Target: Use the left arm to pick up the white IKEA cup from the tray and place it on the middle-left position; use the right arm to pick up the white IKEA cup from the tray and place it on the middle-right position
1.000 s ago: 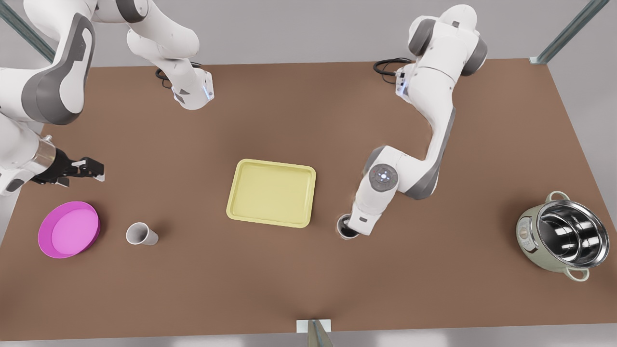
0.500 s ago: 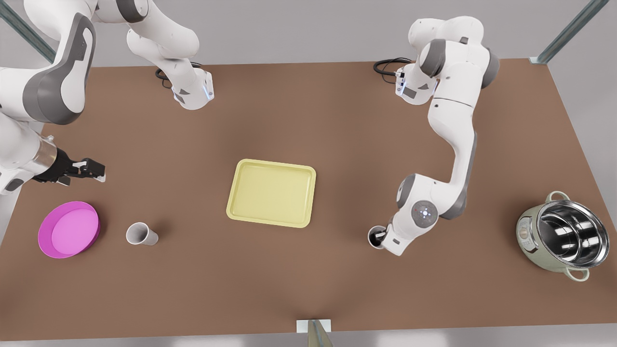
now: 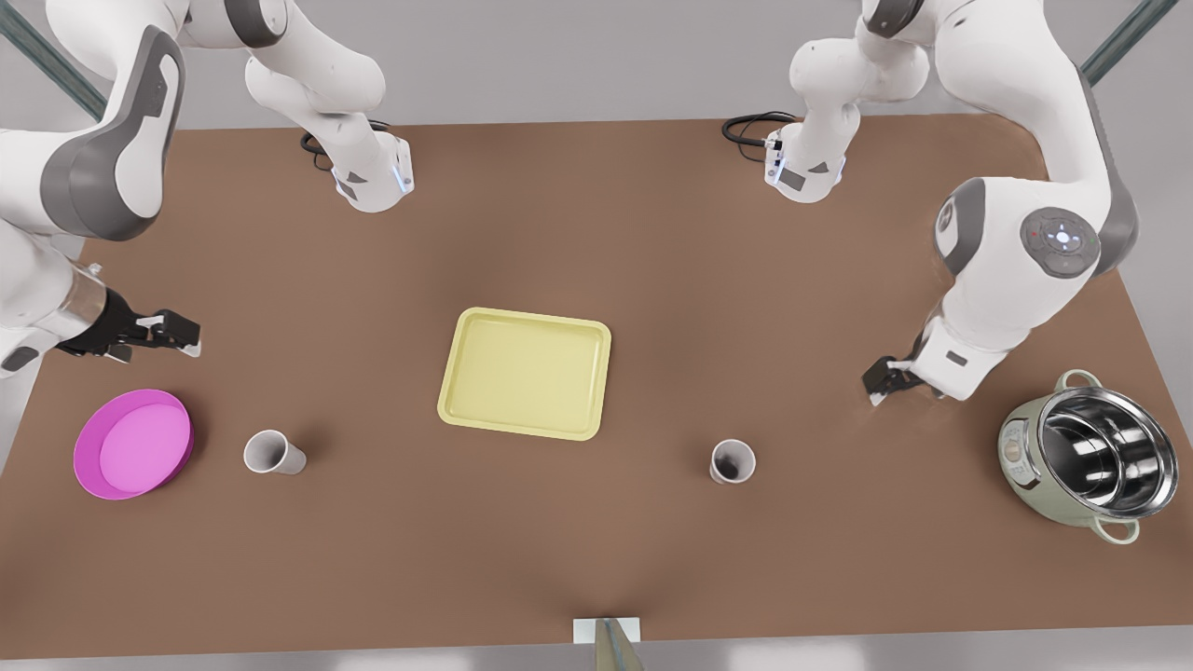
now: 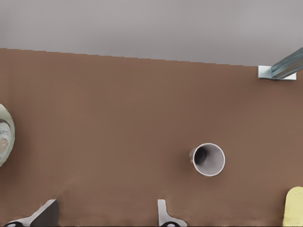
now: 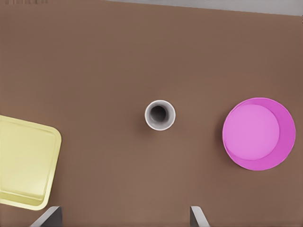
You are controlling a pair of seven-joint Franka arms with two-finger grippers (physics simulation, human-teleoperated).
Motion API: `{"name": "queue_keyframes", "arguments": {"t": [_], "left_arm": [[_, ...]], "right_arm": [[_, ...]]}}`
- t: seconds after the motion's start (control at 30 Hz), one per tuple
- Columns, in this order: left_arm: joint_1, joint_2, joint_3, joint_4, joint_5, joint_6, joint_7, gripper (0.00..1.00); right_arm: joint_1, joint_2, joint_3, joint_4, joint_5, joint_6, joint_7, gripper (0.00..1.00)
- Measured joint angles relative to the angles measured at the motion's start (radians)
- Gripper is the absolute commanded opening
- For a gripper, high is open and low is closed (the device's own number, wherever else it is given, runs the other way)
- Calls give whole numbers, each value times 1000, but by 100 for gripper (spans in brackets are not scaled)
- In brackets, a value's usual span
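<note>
A: Cup count?
B: Two, upright on the tabletop [image 3: 596,233], flanking the tray [image 3: 524,373]: dish-side cup [image 3: 270,452], pot-side cup [image 3: 733,461].
A: Grippers?
B: Wrist views show both released: left gripper [image 3: 885,384] near the steel pot [image 3: 1086,457], right gripper [image 3: 177,331] above the magenta dish [image 3: 133,445].

The pale yellow tray [image 3: 525,373] lies empty at the middle of the brown tabletop [image 3: 596,214]. Both white cups stand on bare tabletop, off the tray. One cup [image 3: 273,452] is toward the front view's left, near a round magenta dish [image 3: 133,444] by that edge. The other cup [image 3: 733,461] is toward the front view's right, well apart from a steel-lined pot [image 3: 1086,455] by the right edge. The right gripper [image 3: 191,335], black behind a metallic wrist ring, hangs above the dish at the left edge. The left gripper [image 3: 876,384], on a white hand block, hovers between the second cup and the pot, touching neither.
</note>
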Motion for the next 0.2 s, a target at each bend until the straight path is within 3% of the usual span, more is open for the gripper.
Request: {"name": "queue_keyframes", "arguments": {"t": [0.07,0.2], "left_arm": [[18,-61,2,-67,-3,-40,26,100],[9,-51,3,-47,-11,-89,71,100]], "right_arm": [[0,0,0,0,0,0,2,100],[0,0,1,0,0,2,5,100]]}}
